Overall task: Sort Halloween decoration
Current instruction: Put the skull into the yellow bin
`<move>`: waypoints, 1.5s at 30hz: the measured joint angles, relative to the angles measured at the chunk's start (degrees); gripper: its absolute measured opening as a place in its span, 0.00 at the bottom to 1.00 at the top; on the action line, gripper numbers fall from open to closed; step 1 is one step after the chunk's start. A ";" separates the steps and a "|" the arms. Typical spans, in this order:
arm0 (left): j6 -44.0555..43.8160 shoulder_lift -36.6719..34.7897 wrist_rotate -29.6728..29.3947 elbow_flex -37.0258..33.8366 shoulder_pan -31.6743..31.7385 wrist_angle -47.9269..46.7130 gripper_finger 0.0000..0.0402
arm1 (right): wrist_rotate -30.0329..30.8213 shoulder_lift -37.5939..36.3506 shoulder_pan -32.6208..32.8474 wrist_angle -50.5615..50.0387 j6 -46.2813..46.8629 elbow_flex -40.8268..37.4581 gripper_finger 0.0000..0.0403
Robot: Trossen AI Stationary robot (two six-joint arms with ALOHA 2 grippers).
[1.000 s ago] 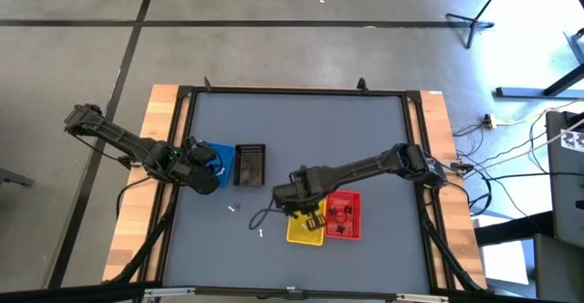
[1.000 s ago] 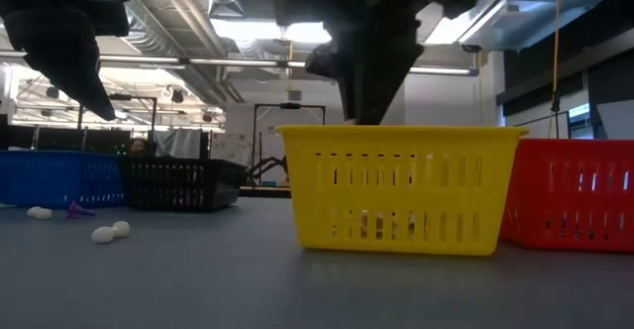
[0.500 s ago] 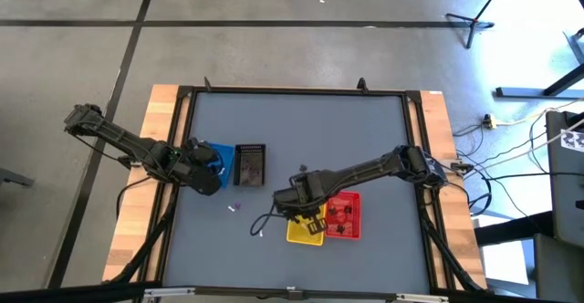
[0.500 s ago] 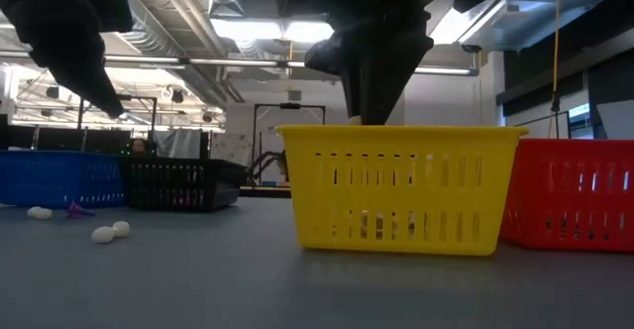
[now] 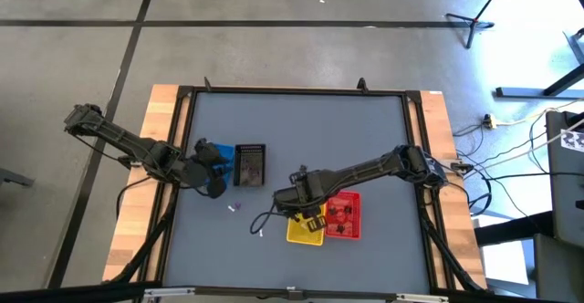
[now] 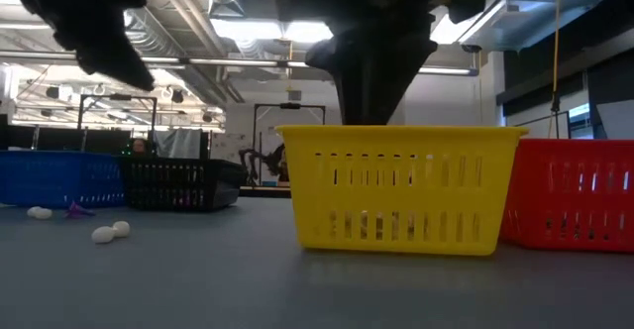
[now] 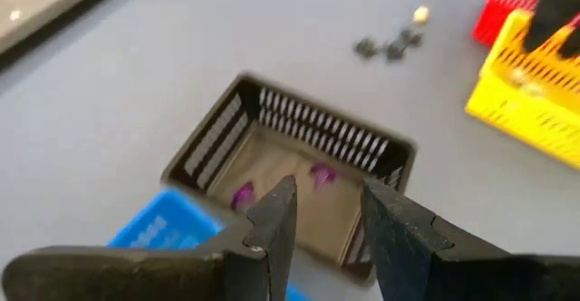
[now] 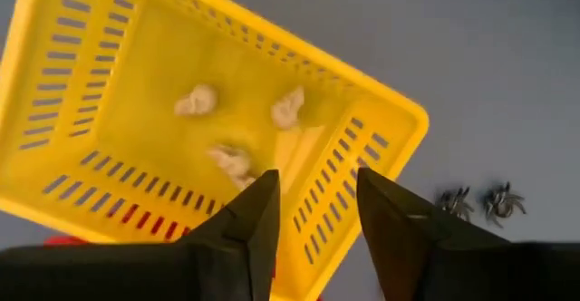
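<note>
Three pale trinkets lie in the yellow basket. My right gripper hangs open above that basket's far end, pointing down, with nothing between its fingers. Purple trinkets lie in the black basket. My left gripper hovers open and empty over the blue basket, slanting down toward the black one. On the table lie loose trinkets: a purple one, some white ones and two dark spiders.
The red basket holds dark trinkets and stands against the yellow basket's right side. In the low view, white trinkets and a purple one lie in front of the blue basket and the black basket.
My right gripper has opened above the yellow basket without shifting place. My left gripper has tipped its fingers upward and risen a little over the blue basket, staying open.
</note>
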 joint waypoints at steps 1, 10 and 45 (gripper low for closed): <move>1.14 0.01 -0.25 0.00 -0.01 1.37 0.29 | 0.00 0.00 -0.08 -0.64 -0.02 0.00 0.36; 5.53 -0.01 -0.37 0.00 -0.01 8.64 0.29 | -0.56 -1.75 -2.02 -8.08 -1.80 -0.41 0.35; 5.57 -0.01 -3.26 0.00 -0.01 9.44 0.29 | -8.41 -24.44 -19.49 23.43 -7.64 -44.60 0.35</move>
